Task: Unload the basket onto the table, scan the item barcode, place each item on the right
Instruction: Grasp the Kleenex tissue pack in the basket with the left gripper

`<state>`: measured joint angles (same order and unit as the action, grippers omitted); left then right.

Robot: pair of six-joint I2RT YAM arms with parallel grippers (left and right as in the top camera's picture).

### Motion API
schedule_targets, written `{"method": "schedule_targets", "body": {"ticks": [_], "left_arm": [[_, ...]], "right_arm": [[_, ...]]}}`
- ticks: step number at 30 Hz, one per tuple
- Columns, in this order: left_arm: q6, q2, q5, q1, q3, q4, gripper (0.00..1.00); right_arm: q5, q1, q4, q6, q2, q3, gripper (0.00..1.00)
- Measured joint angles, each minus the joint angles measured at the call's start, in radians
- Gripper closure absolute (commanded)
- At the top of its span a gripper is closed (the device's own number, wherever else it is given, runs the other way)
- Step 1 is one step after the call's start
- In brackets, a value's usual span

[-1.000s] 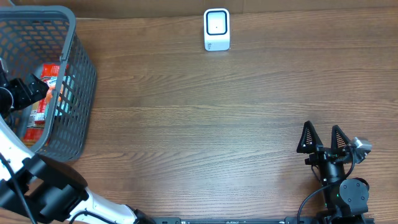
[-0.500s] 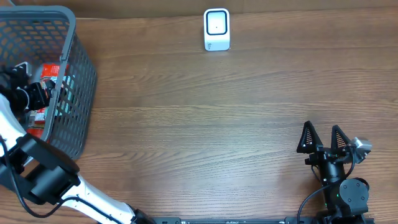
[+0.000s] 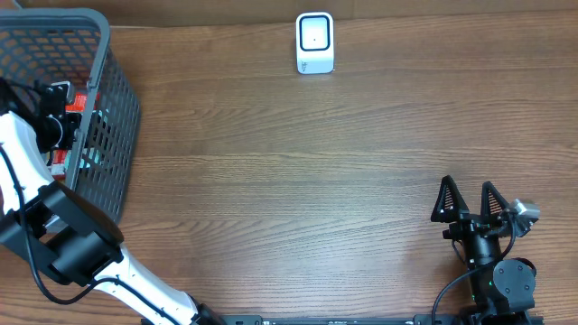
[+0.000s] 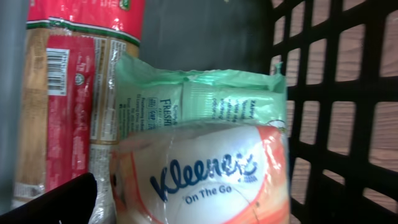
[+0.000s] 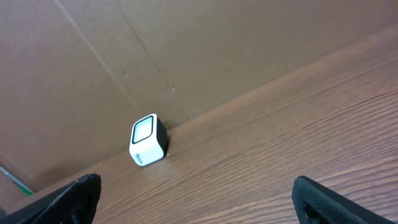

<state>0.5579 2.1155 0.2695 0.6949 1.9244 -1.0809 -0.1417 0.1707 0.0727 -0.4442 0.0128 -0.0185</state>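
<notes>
A brown wood table fills the view, with a cardboard wall behind it. One grey basket sits at its left end. Two grippers: the left gripper is inside the basket, jaws apart, holding nothing, and the right gripper is at the near right, jaws wide. Three packs lie in the basket — Kleenex pack, green pack, red pack. One white scanner stands at the far edge
</notes>
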Motion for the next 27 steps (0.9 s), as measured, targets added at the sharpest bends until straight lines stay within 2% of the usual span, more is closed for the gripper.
{"method": "schedule_targets", "body": {"ticks": [15, 19, 26, 27], "left_arm": [[0.0, 0.0, -0.062, -0.01, -0.128, 0.118, 0.0], [0.002, 0.0, -0.061, -0.014, -0.142, 0.14, 0.13], [0.003, 0.0, -0.045, -0.014, -0.186, 0.2, 0.13], [0.003, -0.001, -0.04, -0.014, -0.196, 0.215, 0.16]], "right_arm": [[0.0, 0.0, 0.0, 0.0, 0.0, 0.0, 0.0], [0.0, 0.0, 0.0, 0.0, 0.0, 0.0, 0.0], [0.0, 0.0, 0.0, 0.0, 0.0, 0.0, 0.0], [0.0, 0.0, 0.0, 0.0, 0.0, 0.0, 0.0]]}}
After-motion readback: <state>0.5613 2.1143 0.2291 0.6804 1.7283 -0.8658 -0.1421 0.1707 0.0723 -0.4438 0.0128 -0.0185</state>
